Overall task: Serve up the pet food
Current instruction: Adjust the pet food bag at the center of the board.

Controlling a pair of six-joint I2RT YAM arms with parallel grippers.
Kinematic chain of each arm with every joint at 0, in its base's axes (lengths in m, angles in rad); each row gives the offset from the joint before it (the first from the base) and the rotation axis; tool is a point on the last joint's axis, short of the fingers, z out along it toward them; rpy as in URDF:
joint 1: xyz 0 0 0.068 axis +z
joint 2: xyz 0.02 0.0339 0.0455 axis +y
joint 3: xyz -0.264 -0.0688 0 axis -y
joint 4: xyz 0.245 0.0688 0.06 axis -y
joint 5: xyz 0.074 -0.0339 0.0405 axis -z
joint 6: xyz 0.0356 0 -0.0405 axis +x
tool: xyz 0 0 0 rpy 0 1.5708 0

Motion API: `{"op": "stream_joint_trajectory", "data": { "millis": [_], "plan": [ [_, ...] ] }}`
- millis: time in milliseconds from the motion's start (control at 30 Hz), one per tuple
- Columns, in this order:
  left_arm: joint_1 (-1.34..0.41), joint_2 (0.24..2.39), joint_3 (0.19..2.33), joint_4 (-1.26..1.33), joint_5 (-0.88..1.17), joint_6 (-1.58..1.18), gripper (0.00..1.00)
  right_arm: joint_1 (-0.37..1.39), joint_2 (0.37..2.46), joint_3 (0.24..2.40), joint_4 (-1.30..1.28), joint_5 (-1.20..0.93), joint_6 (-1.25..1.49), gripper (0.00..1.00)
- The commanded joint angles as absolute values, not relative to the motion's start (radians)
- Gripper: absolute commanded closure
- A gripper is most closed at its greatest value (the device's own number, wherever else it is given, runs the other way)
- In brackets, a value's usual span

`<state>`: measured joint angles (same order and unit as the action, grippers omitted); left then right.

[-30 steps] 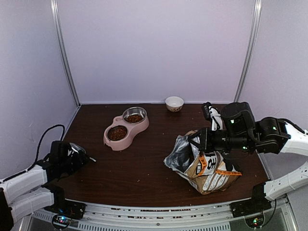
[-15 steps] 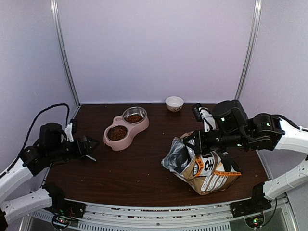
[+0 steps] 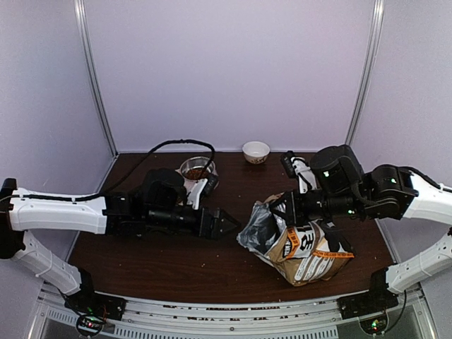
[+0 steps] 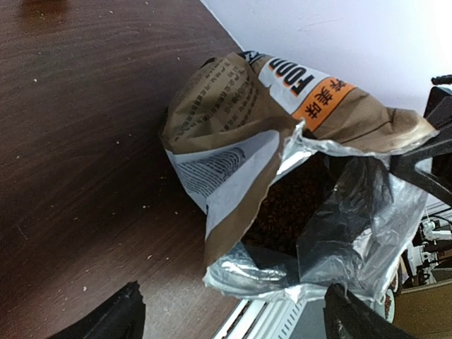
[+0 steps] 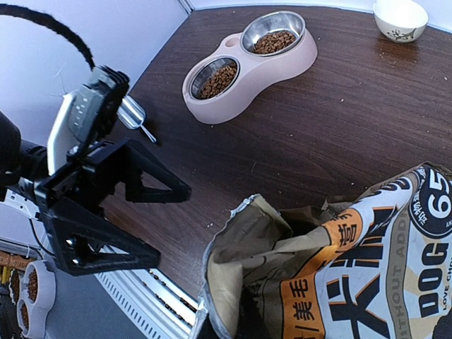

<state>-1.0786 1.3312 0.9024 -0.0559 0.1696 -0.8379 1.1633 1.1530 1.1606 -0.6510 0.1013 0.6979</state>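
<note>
My left arm (image 3: 127, 210) hides the feeder (image 3: 213, 181)'s near bowl, 9 o'clock; left gripper (image 4: 232, 288) fingers (image 4: 106, 321) cropped at 6. The bag (image 3: 311, 247) hides my right gripper (image 3: 282, 206)'s tips.

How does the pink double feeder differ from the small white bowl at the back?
The pink feeder has two metal-lined wells, both holding brown kibble; the white bowl is a single dish and looks empty. The feeder is wider and plain; the white bowl is smaller, with a dark motif on its side. Both stand upright on the table.

Lighting even, diffuse, moderately bright; shadows soft. Glare on the silver inside of the bag (image 4: 282, 152). Focus acceptable throughout.
</note>
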Motion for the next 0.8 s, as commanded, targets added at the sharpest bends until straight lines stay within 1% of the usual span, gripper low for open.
{"op": "stream_joint_trajectory", "data": {
  "millis": [0,267,367,433,600,700,733,767],
  "plan": [
    [-1.096,1.445,0.928,0.150,0.229,-0.904,0.09,1.172,1.108,1.194,-0.551,0.111,0.691,1.00],
    [-1.122,1.626,0.980,0.233,0.265,-0.974,0.11,1.172,1.100,1.173,-0.535,0.103,0.699,1.00],
    [-1.141,1.684,1.013,0.233,0.291,-0.982,0.19,1.173,1.097,1.169,-0.534,0.108,0.701,1.00],
    [-1.156,1.707,1.031,0.234,0.306,-0.982,0.30,1.172,1.097,1.167,-0.535,0.111,0.701,1.00],
    [-1.166,1.710,1.054,0.241,0.323,-0.970,0.66,1.173,1.099,1.168,-0.543,0.120,0.699,1.00],
    [-1.166,1.682,1.066,0.260,0.329,-0.953,0.90,1.172,1.103,1.183,-0.553,0.120,0.691,1.00],
    [-1.166,1.671,1.073,0.267,0.332,-0.947,0.96,1.172,1.106,1.192,-0.559,0.121,0.685,1.00],
    [-1.167,1.657,1.081,0.275,0.337,-0.938,1.00,1.172,1.111,1.204,-0.569,0.124,0.678,1.00]
  ]
}}
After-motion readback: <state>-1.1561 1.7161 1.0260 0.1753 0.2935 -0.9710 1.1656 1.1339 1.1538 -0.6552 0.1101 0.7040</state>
